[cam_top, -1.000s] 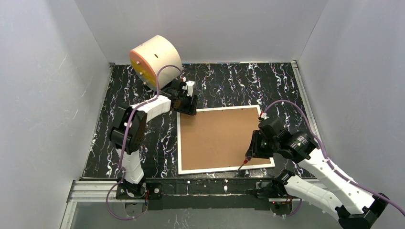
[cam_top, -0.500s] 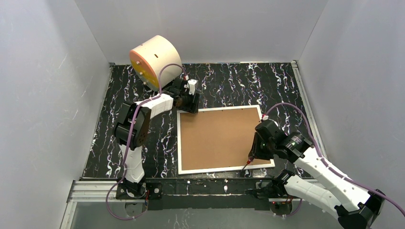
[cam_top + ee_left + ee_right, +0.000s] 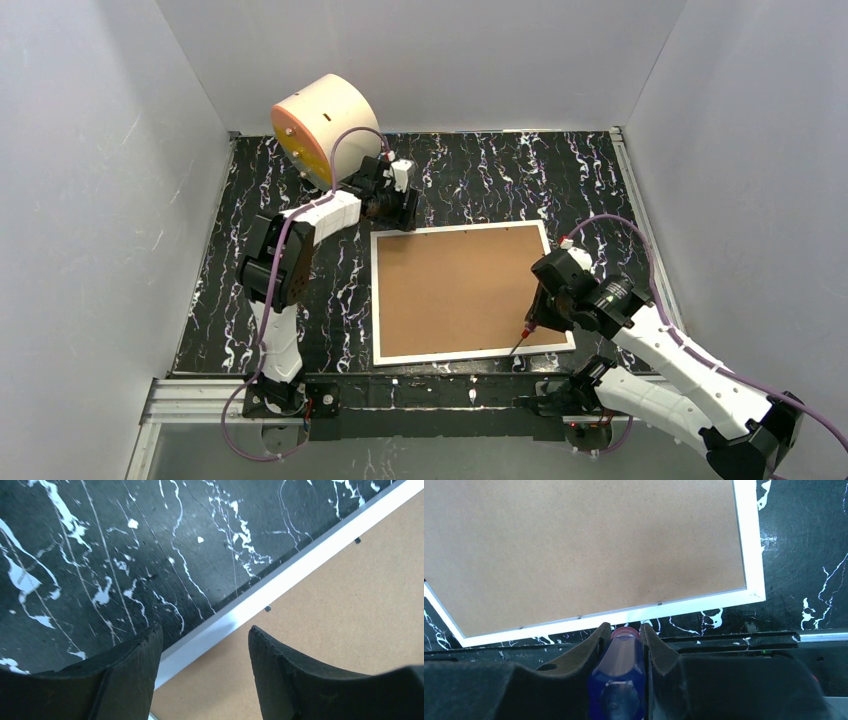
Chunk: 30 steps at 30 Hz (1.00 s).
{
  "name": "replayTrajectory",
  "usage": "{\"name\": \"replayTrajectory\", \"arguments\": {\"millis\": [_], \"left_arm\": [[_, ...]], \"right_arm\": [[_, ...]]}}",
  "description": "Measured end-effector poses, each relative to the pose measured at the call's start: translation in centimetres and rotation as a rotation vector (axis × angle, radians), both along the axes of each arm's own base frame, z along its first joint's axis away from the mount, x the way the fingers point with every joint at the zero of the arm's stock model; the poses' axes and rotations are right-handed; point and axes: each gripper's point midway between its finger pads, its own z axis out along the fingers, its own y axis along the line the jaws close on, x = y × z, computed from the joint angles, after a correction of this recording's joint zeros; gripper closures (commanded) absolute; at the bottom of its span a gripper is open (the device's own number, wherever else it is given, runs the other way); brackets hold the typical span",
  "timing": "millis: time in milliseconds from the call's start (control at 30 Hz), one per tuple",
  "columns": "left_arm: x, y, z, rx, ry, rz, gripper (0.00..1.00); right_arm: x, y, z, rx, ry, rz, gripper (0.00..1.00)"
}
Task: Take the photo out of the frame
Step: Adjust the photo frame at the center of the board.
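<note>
The frame (image 3: 374,300) lies face down on the black marbled table, its brown back panel (image 3: 455,290) up. The photo is hidden beneath the panel. My left gripper (image 3: 398,213) is open and empty, hovering over the frame's far-left corner; in the left wrist view (image 3: 205,635) the jaws straddle the white frame edge (image 3: 280,582) and the back panel (image 3: 350,600). My right gripper (image 3: 535,318) is shut on a blue-handled screwdriver (image 3: 624,665), whose tip (image 3: 514,348) points at the frame's near edge (image 3: 751,540), near its right corner. Small metal tabs sit along the panel's edges.
A cream cylinder with an orange face (image 3: 320,125) stands at the back left, just behind my left arm. Grey walls close in on three sides. A black rail (image 3: 430,390) runs along the table's near edge.
My right gripper has shifted slightly right and farther back with the screwdriver, its tip moving along the frame's near edge. My left gripper has moved a little farther back over the far-left corner.
</note>
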Motion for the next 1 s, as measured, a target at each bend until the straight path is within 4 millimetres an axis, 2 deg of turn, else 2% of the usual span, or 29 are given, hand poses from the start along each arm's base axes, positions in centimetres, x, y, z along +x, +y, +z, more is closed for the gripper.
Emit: {"name": "replayTrajectory", "arguments": {"millis": [133,233,300,567,1000], "left_arm": [[1.4,0.0,0.5,-0.02,-0.013,-0.002,0.4],[1.6,0.0,-0.3,-0.026,0.01,-0.01,0.4],[0.9,0.2,-1.4,-0.019,0.042,-0.019,0.41],[-1.2,1.0,-1.6,-0.044,0.064,0.03,0.42],[-6.2,3.8,-1.7,-0.054,0.124,0.169,0.45]], "right_arm": [[0.2,0.0,-0.5,-0.007,0.006,-0.022,0.99],[0.3,-0.3,-1.5,-0.026,0.016,-0.051,0.99],[0.5,-0.4,-1.5,-0.028,0.005,-0.071,0.99],[2.2,-0.4,-1.4,-0.019,-0.065,-0.137,0.99],[5.2,0.0,-1.3,-0.047,-0.15,-0.175,0.99]]}}
